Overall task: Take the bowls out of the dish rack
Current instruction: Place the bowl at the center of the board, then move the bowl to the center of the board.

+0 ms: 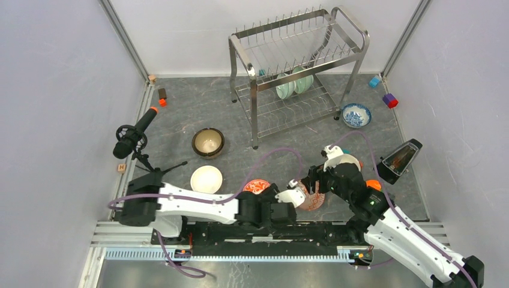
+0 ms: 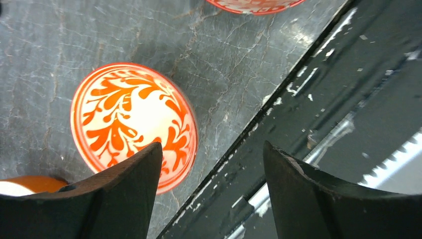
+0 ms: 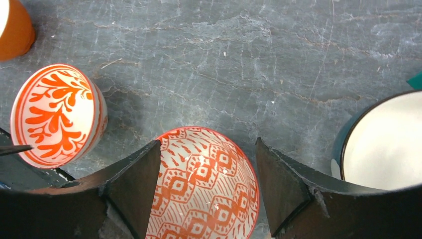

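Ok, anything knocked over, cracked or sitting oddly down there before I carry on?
Nothing spilled or visibly broken. The one thing to watch: the floral red-orange bowl sits upright but close to the near edge of the mat, just beside the left fingers. Two pale green bowls stand on edge in the dish rack, as expected.

L pincer (image 2: 211,148): jaws apart, nothing btwn. Red-orange leaf-pattern bowl (image 2: 130,119) upright on grey desk (image 2: 59,45); left finger (image 2: 124,194) overlaps its near rim. 2nd red bowl (image 2: 254,5) cut off at far edge. Black rail (image 2: 348,74) to right.
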Tool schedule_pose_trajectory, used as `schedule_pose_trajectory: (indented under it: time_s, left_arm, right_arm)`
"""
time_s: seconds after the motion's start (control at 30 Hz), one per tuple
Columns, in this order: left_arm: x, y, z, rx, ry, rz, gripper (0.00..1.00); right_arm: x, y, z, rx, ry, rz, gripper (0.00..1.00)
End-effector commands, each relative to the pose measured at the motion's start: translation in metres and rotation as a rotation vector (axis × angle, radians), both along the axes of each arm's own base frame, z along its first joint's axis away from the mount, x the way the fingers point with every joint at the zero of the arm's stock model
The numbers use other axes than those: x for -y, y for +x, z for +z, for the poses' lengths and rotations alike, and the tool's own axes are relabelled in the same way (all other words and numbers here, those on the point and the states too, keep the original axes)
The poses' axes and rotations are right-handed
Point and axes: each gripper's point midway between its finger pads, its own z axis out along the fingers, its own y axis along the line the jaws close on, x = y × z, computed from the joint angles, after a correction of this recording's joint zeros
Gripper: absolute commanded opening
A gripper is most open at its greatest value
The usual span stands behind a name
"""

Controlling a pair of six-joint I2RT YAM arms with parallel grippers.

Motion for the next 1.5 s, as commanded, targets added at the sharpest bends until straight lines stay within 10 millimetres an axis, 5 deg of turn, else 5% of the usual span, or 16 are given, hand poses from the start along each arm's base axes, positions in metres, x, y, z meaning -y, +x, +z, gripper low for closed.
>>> schedule_pose_trajectory:
  time_s: [0.0,0.27,0.43,0.7,1.07,1.3,1.47]
  left_arm:
    - [-0.002,0.001,0.053,0.016,-0.226,0.056,0.81]
    - [-0.036,0.016,0.117,0.1,-0.629,0.072,0.87]
    - [-0.059,0.021,0.123,0.118,-0.766,0.107,0.92]
    - [-0.071,0.02,0.117,0.123,-0.745,0.093,0.92]
    - [-0.078,0.021,0.102,0.125,-0.73,0.099,0.93]
    - [-0.086,0.023,0.091,0.128,-0.722,0.123,0.92]
    - [-0.09,0.024,0.091,0.13,-0.741,0.135,0.92]
  right_arm:
    - [-0.014,0.011,0.036,0.063,0.017,0.057,0.75]
    - [-0.072,0.009,0.049,-0.029,0.057,0.283,0.72]
    - [-0.102,0.009,0.033,-0.063,-0.095,0.335,0.73]
    - [-0.141,0.006,0.011,-0.129,-0.146,0.429,0.68]
    - [-0.159,-0.001,-0.021,-0.209,-0.263,0.47,0.59]
    - [-0.154,-0.001,-0.045,-0.243,-0.379,0.438,0.34]
    - [-0.15,0.003,-0.042,-0.228,-0.379,0.398,0.16]
